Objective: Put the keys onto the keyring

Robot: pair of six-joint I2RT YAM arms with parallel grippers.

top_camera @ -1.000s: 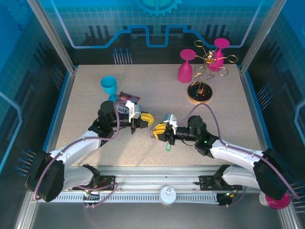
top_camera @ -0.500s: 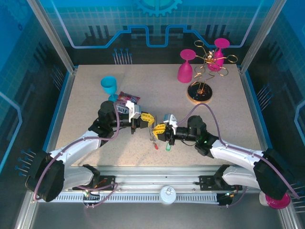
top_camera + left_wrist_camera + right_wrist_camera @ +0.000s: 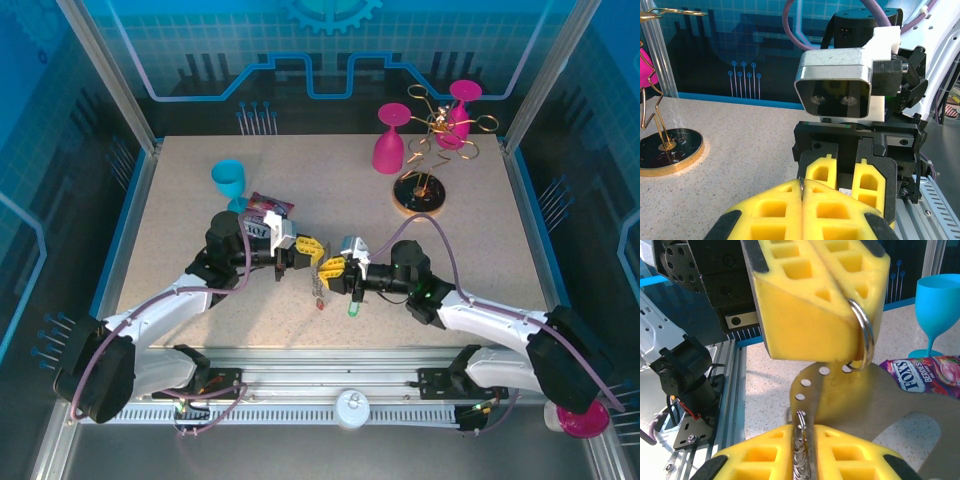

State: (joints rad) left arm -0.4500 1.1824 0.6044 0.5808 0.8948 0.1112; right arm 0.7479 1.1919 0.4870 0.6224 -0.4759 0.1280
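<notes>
The flat grey metal oval keyring (image 3: 875, 400) is mid-table between the right gripper's slightly open fingers. A small wire split ring (image 3: 866, 335) is clamped by the left gripper (image 3: 845, 287). The red-tagged key (image 3: 320, 303) and green-tagged key (image 3: 352, 311) are seen just near of the grippers; threading is judged unfinished.

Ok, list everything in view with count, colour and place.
red key: 1, red tag, below the grippers
green key: 1, green tag, beside red key
keyring: 1, grey, between both grippers
teal goblet: 1, teal, back left
pink goblets: 2, pink, back right by rack
packet: 1, purple, by teal goblet
rack: 1, gold, back right
table: 1, beige, underneath
left gripper: 1, yellow, shut on keyring
right gripper: 1, yellow, slightly open around keyring
</notes>
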